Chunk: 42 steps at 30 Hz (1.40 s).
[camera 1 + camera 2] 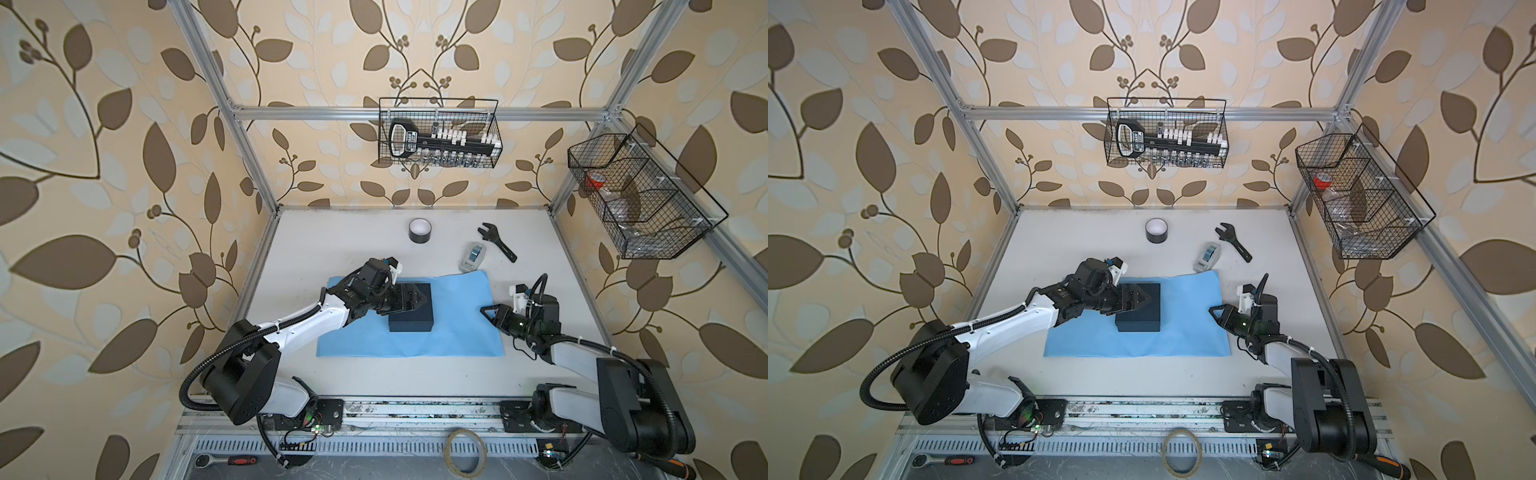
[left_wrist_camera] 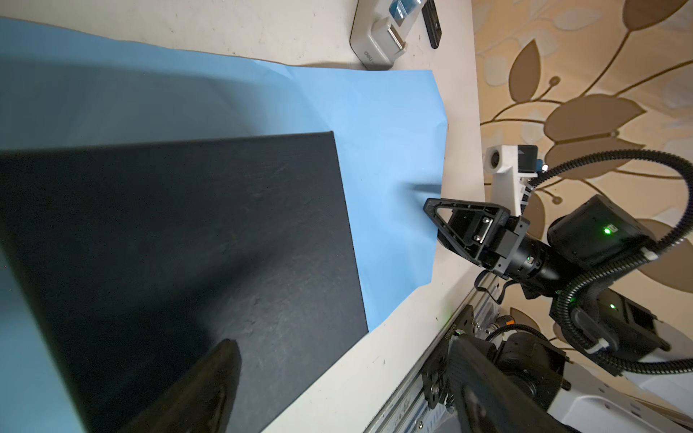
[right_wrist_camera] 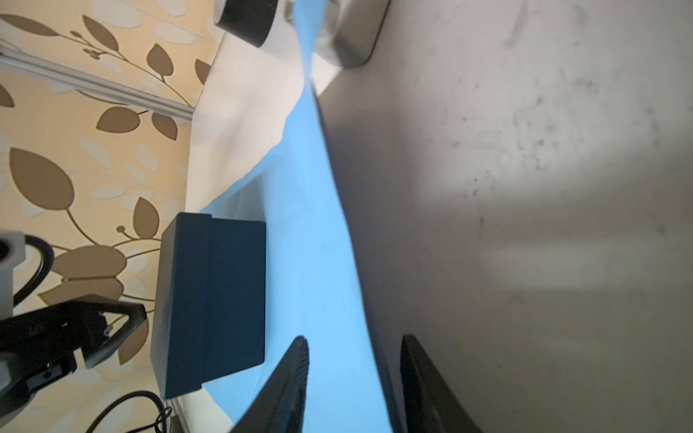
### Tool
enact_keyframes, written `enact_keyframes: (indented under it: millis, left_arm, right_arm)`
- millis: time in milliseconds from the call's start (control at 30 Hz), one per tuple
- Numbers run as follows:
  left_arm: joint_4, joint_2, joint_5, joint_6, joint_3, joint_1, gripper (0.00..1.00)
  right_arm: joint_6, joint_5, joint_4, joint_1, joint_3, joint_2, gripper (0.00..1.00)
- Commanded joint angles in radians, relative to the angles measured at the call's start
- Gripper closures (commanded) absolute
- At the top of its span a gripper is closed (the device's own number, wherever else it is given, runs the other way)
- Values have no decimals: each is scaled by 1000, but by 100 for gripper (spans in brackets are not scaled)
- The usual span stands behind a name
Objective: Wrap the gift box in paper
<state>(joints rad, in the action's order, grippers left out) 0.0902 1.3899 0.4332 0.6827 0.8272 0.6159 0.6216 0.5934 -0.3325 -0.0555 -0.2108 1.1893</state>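
The dark navy gift box (image 1: 411, 322) (image 1: 1140, 322) sits on the light blue paper (image 1: 457, 320) (image 1: 1187, 328), at about the sheet's middle. My left gripper (image 1: 424, 300) (image 1: 1148, 299) hovers over the lid, open wide and empty. In the left wrist view one finger (image 2: 210, 375) lies over the lid (image 2: 187, 243). My right gripper (image 1: 483, 309) (image 1: 1211, 309) is at the paper's right edge. In the right wrist view its jaws (image 3: 352, 339) stand apart, one finger over the paper (image 3: 318, 243), the other over bare table, with the box (image 3: 213, 300) beyond.
Behind the paper lie a black tape roll (image 1: 419, 230), a black wrench (image 1: 498, 241) and a clear-grey case (image 1: 472, 257) touching the sheet's far right corner. Wire baskets hang on the back wall (image 1: 438, 133) and right wall (image 1: 640, 195). A tape ring (image 1: 465, 451) lies past the front rail.
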Motion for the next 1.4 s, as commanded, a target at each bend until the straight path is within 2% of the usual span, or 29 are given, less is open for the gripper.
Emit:
enact_keyframes:
  millis: [0,233,500,700,867,1133,1367]
  left_arm:
    - [16,-55,-23,-26,27,1,12]
    - [23,-57,-21,-25,42,2,12]
    - [17,-49,-3,-2,65,4,12]
    - [23,-15,-42,28,118,53,13]
    - [32,44,-70,54,197,110,18]
    - [51,223,-69,73,343,159,29]
    - [73,320,-72,79,429,162,30]
  right_arm:
    - [-3,29,42,-3,23,-77,67]
    - [-47,8,139,42,10,-206,78]
    - [-26,-70,133,192,-41,-198,91]
    - [31,-163,115,321,-84,-190,94]
    - [68,-233,119,414,-126,-172,94]
    - [104,-296,110,504,-168,-141,94]
    - [133,-322,69,554,-176,-103,94]
